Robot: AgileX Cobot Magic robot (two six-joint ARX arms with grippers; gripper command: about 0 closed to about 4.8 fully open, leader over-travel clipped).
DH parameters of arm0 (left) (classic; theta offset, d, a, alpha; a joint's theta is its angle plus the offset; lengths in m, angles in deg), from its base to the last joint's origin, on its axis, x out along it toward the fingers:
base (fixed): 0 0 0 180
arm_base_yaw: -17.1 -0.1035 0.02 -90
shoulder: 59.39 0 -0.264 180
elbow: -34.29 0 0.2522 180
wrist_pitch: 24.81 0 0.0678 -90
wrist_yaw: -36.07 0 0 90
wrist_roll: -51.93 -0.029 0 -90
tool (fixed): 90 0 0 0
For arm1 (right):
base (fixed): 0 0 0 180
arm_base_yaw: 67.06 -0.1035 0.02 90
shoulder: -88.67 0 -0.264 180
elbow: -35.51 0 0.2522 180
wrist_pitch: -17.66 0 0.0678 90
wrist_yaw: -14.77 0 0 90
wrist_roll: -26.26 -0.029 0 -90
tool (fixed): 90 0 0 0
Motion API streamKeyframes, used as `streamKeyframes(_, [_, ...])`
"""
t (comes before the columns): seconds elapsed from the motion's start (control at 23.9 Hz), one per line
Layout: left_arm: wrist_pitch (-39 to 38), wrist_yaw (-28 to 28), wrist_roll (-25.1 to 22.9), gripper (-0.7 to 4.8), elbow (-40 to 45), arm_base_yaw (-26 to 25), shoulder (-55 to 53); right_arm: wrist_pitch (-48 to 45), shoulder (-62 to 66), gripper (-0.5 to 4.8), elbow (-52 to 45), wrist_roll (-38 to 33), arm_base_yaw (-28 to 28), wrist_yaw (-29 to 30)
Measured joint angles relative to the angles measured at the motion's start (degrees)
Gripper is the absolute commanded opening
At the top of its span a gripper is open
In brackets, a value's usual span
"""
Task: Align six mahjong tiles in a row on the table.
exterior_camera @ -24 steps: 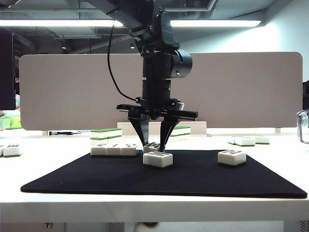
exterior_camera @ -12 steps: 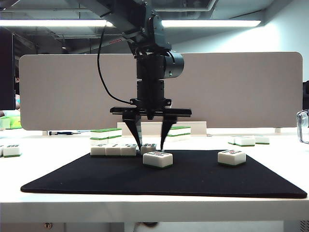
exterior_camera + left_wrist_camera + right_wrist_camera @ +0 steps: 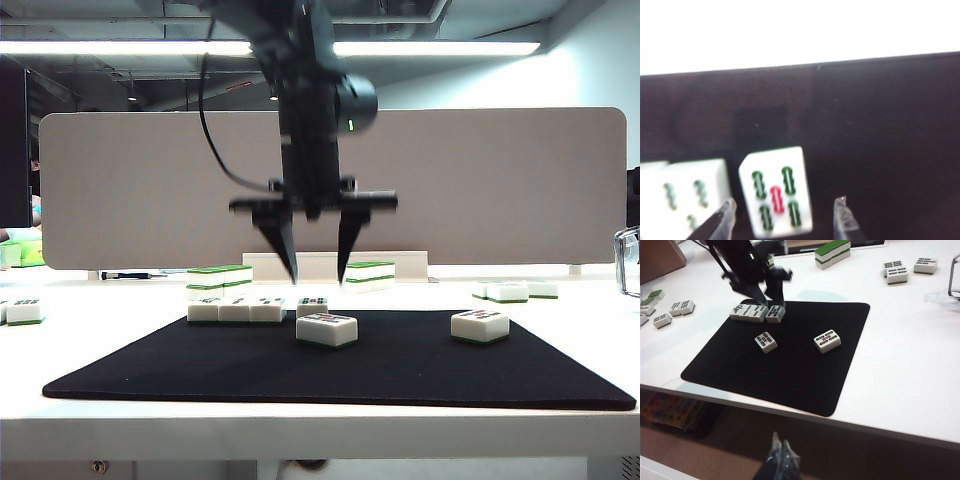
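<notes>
My left gripper (image 3: 317, 280) is hovering, jaws apart and empty, at twelve o'clock above the fourth tile (image 3: 312, 305) ending the row (image 3: 236, 309); my right gripper (image 3: 780, 456) is hanging pinched together off the table (image 3: 920, 365).

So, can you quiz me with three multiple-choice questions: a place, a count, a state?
1. The left jaws hang: A) above the tile row B) under the table C) beside the divider.
2. Loose tiles on the mat outside the row: A) none B) two C) five.
3. The left jaws are: A) shut on a tile B) open, empty C) hidden.
A: they hang over the row's end. B: two loose tiles lie on the black mat. B: nothing sits between them. The right jaws, shut, sit before the table's near edge.
</notes>
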State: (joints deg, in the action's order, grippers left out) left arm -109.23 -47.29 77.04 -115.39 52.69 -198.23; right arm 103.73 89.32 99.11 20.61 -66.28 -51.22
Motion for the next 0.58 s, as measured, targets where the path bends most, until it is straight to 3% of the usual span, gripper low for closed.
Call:
streamKeyframes(0.21, [1.4,0.0,-5.4,2.57,-0.3,2.6,3.5,0.0,0.0,-0.01,0.0,0.0,0.0,0.0])
streamKeyframes(0.46, [2.9,-0.4,-17.5,2.6,-0.1,9.2,2.3,0.0,0.0,-0.01,0.0,0.0,0.0,0.0])
streamKeyframes(0.58, [5.4,-0.4,-20.2,3.06,-0.1,11.9,0.5,0.0,0.0,-0.01,0.0,0.0,0.0,0.0])
